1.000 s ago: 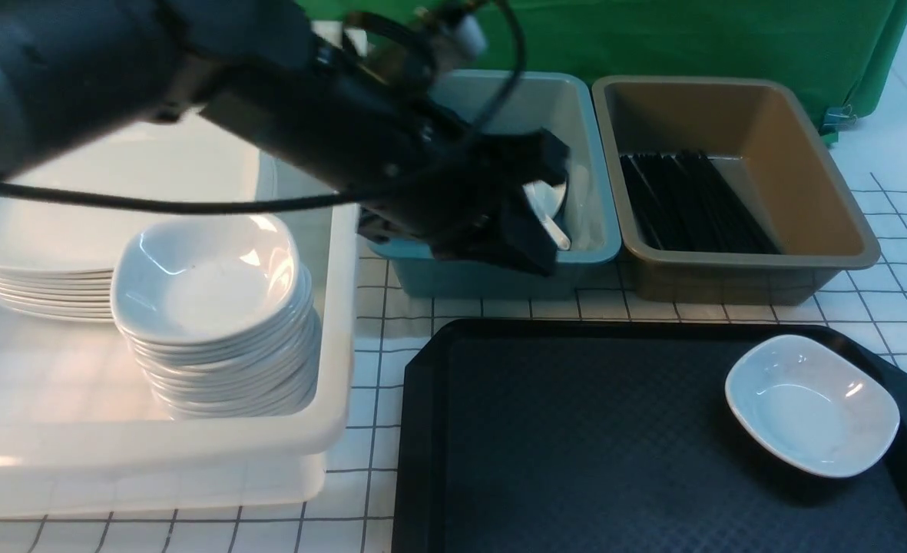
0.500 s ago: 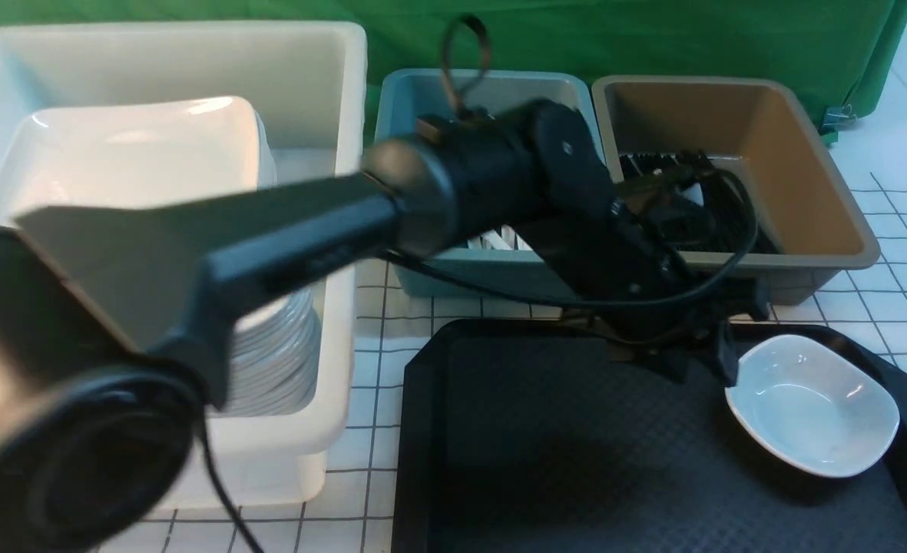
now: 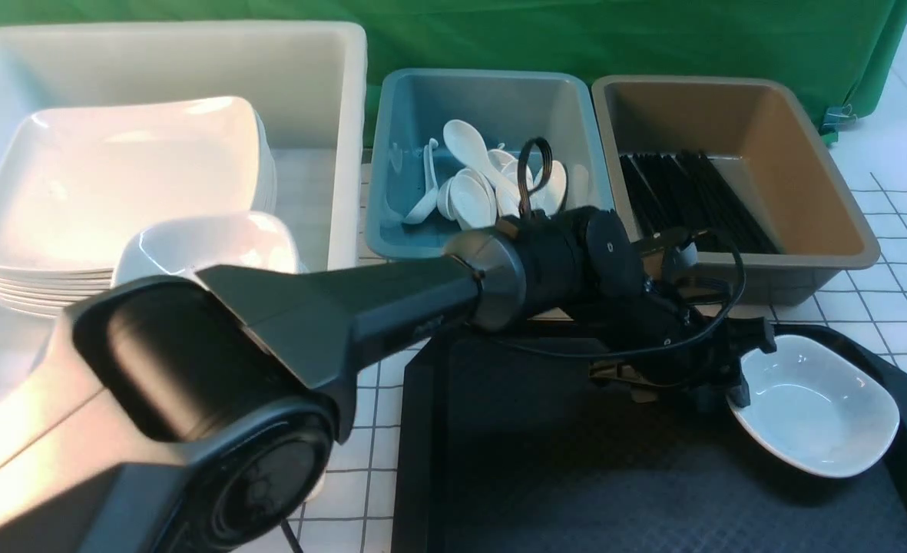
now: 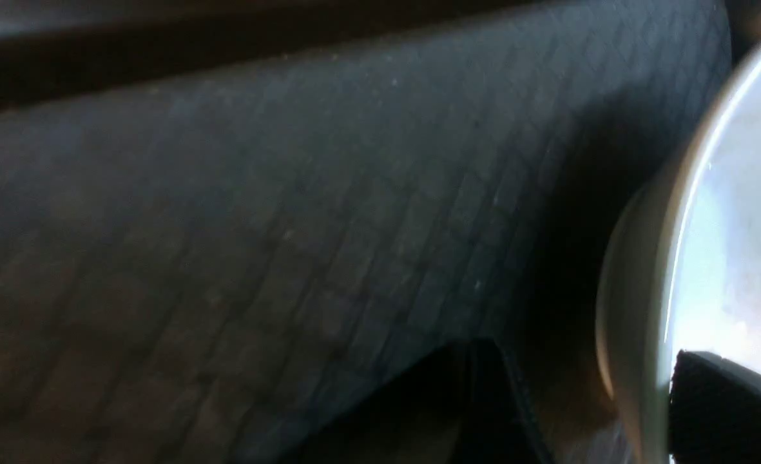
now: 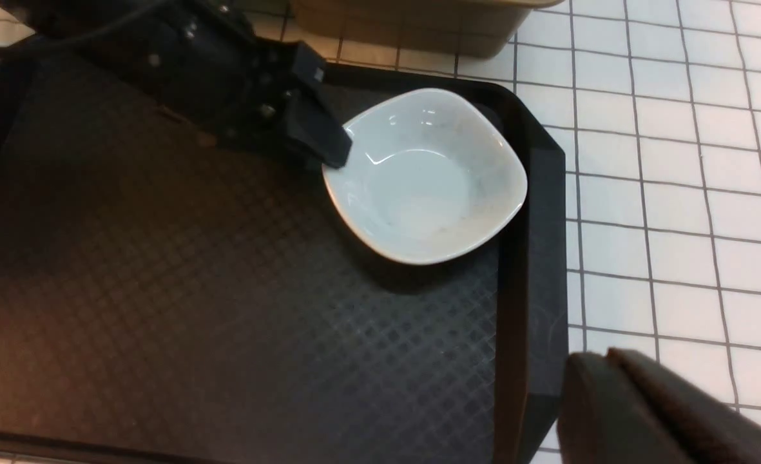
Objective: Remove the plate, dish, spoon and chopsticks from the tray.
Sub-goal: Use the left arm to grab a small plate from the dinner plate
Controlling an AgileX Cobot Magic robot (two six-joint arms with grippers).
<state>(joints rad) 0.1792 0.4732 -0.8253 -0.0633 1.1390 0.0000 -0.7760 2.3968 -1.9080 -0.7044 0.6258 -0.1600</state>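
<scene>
The dish (image 3: 814,403), a small white rounded-square bowl, sits at the right end of the black tray (image 3: 561,461). My left gripper (image 3: 741,369) is open at the dish's left rim; in the left wrist view one finger (image 4: 728,412) is over the inside and the other (image 4: 483,393) is outside it. My right gripper (image 5: 602,364) is shut and empty, above the table by the tray's near right corner. White spoons (image 3: 472,192) lie in the teal bin. Black chopsticks (image 3: 691,203) lie in the brown bin. Large square plates (image 3: 115,177) are stacked in the white tub.
The white tub (image 3: 345,153) at the left also holds a stack of small bowls (image 3: 207,238). The teal bin (image 3: 392,153) and brown bin (image 3: 822,169) stand side by side just behind the tray. My left arm stretches across the tray's far edge. Green cloth hangs behind.
My left arm swung from over the teal bin, where it held a spoon, down to the dish's rim on the tray. Its jaws opened, and the spoon now lies in the bin.
</scene>
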